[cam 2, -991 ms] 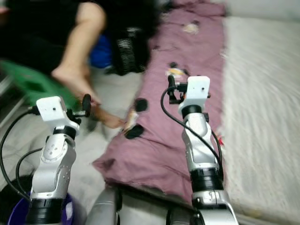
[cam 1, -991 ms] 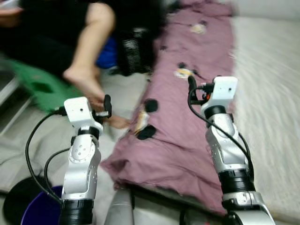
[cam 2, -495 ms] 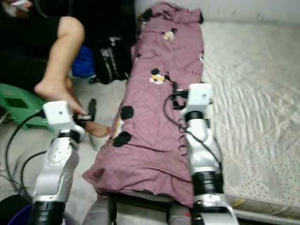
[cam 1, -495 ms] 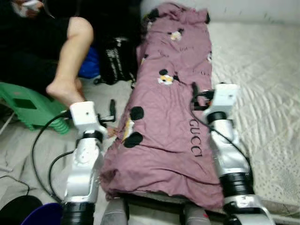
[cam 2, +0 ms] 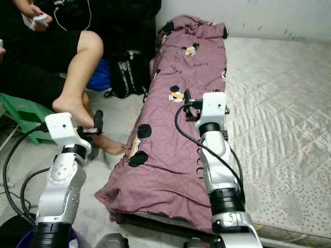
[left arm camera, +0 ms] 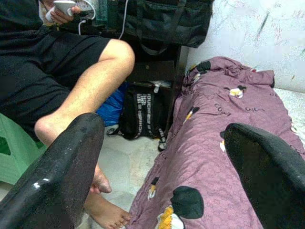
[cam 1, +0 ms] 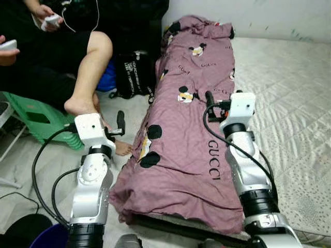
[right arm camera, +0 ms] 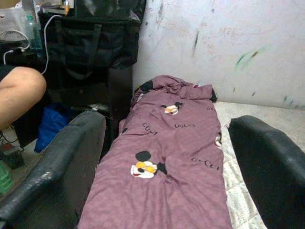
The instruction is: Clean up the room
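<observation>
Left eye view: we hover both grippers, left [cam 1: 120, 125] and right [cam 1: 209, 101], fingers spread, over the floor and the blanket [cam 1: 191, 129] respectively; probably next we grasp its edge.

My two silver arms carry white camera blocks at the wrists, looping black cables, black collar rings, long black fingers.

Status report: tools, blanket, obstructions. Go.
Left tool open, raised over floor beside mattress. Right tool open, above purple blanket. Blanket bunched along mattress edge, not gripped. Person's foot close to left tool.
</observation>
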Robot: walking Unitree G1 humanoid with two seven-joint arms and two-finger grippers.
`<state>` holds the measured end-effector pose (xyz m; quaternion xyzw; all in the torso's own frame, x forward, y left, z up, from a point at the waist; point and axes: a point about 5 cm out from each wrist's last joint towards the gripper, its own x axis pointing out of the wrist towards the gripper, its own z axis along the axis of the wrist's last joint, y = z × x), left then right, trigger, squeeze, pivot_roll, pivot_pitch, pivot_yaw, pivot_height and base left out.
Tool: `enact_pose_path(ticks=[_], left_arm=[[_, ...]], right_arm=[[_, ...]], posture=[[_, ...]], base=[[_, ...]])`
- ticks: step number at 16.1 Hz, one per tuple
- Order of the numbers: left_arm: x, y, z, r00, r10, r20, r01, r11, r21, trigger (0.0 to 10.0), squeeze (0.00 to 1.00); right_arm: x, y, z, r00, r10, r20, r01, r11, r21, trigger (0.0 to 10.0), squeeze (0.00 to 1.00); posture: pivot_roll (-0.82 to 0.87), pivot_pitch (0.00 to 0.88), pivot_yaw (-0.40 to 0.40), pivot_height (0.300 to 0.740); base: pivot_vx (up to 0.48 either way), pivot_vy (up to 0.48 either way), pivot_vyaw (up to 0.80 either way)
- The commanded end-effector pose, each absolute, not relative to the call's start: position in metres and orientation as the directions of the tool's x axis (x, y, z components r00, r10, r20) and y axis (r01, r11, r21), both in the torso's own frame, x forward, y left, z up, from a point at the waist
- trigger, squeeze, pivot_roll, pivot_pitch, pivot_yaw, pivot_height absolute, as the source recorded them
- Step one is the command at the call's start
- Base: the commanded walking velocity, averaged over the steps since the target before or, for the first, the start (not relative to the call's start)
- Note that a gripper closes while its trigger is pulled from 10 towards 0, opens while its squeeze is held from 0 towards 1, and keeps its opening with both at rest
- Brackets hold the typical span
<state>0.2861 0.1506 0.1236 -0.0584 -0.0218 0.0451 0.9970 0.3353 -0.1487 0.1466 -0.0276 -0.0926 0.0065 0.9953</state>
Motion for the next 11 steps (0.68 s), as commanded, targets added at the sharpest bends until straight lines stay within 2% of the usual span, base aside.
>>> enact_pose_path(ticks=[1, 4, 11], left_arm=[[0.2869, 0.1536, 0.1205, 0.993, 0.113, 0.020, -0.110, 0.988, -0.106, 10.0, 0.00], [0.2883, 0.1533, 0.1218, 0.996, 0.077, 0.034, -0.073, 0.991, -0.115, 10.0, 0.00], [0.2880, 0.1498, 0.1193, 0.996, 0.085, 0.015, -0.082, 0.989, -0.125, 10.0, 0.00]], right_arm=[[0.3362, -0.1466, 0.1459, 0.984, 0.020, 0.179, -0.010, 0.998, -0.054, 10.0, 0.00], [0.3374, -0.1464, 0.1453, 0.985, 0.015, 0.174, -0.006, 0.999, -0.051, 10.0, 0.00], [0.3385, -0.1448, 0.1424, 0.987, -0.001, 0.162, 0.005, 1.000, -0.025, 10.0, 0.00]], posture=[[0.02, 0.000, 0.067, 0.740], [0.02, 0.000, 0.065, 0.740], [0.03, 0.000, 0.066, 0.740]], base=[[0.000, 0.000, 0.00], [0.000, 0.000, 0.00], [0.000, 0.000, 0.00]])
